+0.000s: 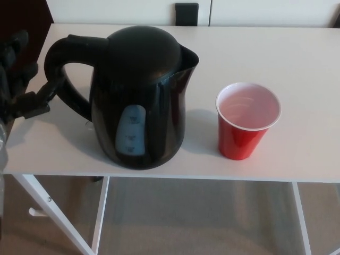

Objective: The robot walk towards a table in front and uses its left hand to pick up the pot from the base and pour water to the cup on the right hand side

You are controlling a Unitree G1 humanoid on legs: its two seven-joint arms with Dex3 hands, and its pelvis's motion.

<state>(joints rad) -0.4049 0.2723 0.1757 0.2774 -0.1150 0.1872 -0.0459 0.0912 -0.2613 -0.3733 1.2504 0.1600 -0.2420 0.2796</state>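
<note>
Pot: the black kettle point(141, 98) stands upright on the white table point(297, 58), near its front edge and left of the middle. The base the task names cannot be made out beneath it.
Handle: the loop point(61, 69) faces the table's left edge, which suits a reach from the left arm.
Spout: it point(189, 56) points toward the cup, so a tilt to the right should send water that way.
Water window: a pale gauge point(131, 130) shows on the side facing the camera (the level cannot be read).
Cup: the red cup point(247, 120) stands upright near the front edge, right of the pot and apart from it, mouth open and clear.
Left hand: the black left hand point(18, 79) sits at the table's left edge, holding nothing, fingers spread. One finger point(45, 94) reaches toward the handle's lower part; whether it touches I cannot tell.
Right hand: not in view.
Step in hand: by my reading, the grasp is not yet made, and the pot has to be held before any lifting or pouring.
</note>
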